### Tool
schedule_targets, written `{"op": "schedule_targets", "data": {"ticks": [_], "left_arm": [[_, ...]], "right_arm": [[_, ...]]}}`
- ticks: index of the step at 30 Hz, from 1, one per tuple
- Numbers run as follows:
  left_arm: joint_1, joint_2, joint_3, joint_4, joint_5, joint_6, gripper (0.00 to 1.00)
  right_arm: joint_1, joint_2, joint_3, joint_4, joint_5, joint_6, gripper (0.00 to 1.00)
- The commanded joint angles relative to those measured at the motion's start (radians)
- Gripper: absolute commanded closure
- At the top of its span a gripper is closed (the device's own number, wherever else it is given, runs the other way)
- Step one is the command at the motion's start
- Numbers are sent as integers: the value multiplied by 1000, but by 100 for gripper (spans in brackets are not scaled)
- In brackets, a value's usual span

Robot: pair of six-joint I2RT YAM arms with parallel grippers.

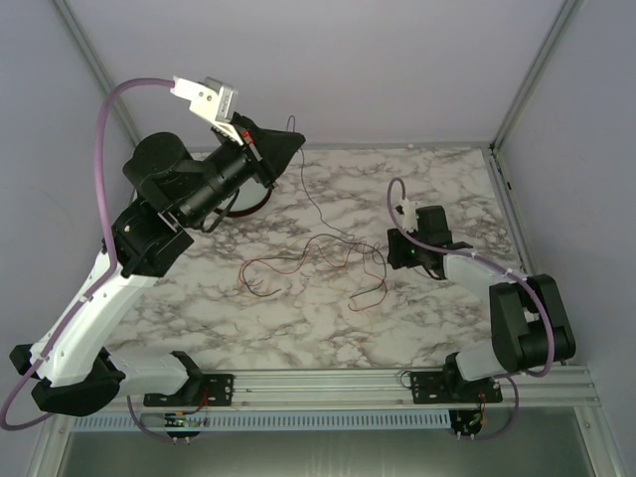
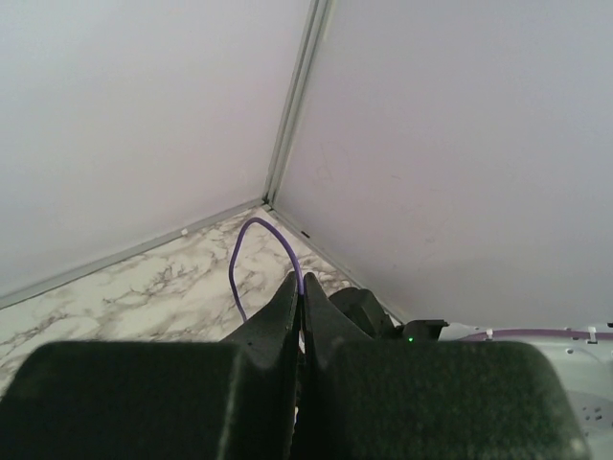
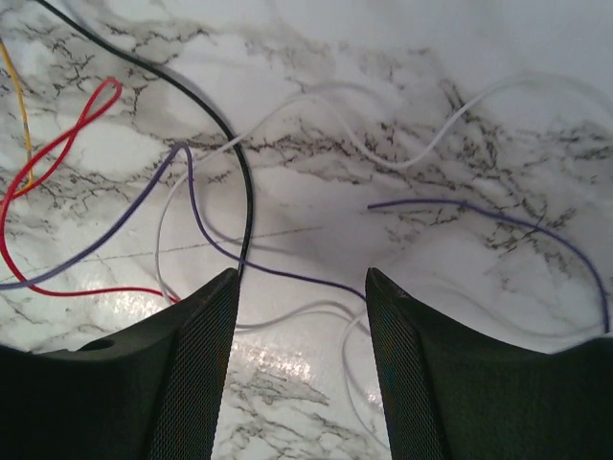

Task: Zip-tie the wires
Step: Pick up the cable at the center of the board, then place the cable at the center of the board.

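Observation:
The wires [image 1: 316, 256] lie in a loose tangle of thin strands on the marble table [image 1: 447, 179]. My left gripper [image 1: 294, 142] is raised at the back left, shut on a purple wire [image 2: 251, 224] pinched between its tips [image 2: 300, 280]. One strand [image 1: 304, 184] hangs from it toward the tangle. My right gripper [image 1: 391, 254] sits low at the tangle's right end. In the right wrist view it [image 3: 300, 283] stands open just above the table, with a purple strand [image 3: 196, 213], a black strand [image 3: 247, 192] and white strands [image 3: 402, 163] between and ahead of its fingers. Nothing is held there.
A round dark-rimmed dish [image 1: 256, 202] sits under the raised left arm. Red [image 3: 57, 149] and yellow [image 3: 19, 115] strands lie to the left in the right wrist view. White walls with metal posts [image 2: 292, 105] enclose the table, and a rail [image 1: 328, 383] runs along the near edge.

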Motion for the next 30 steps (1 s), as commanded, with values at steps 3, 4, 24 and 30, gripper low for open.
{"op": "schedule_targets", "data": {"ticks": [3,4,24,30], "left_arm": [[4,-2,24,11,9,12,100],[4,-1,24,11,10,13,100],[5,-14,9,17,14,11,100],[6,-15,7,15,14,9,100]], "right_arm": [[35,31,83,-42,87,-82,45],[41,40,90,-53,90,-91,45],[65,108,106,-66,58,-173,46],[65,151,106,-58,50,-185,48]]}}
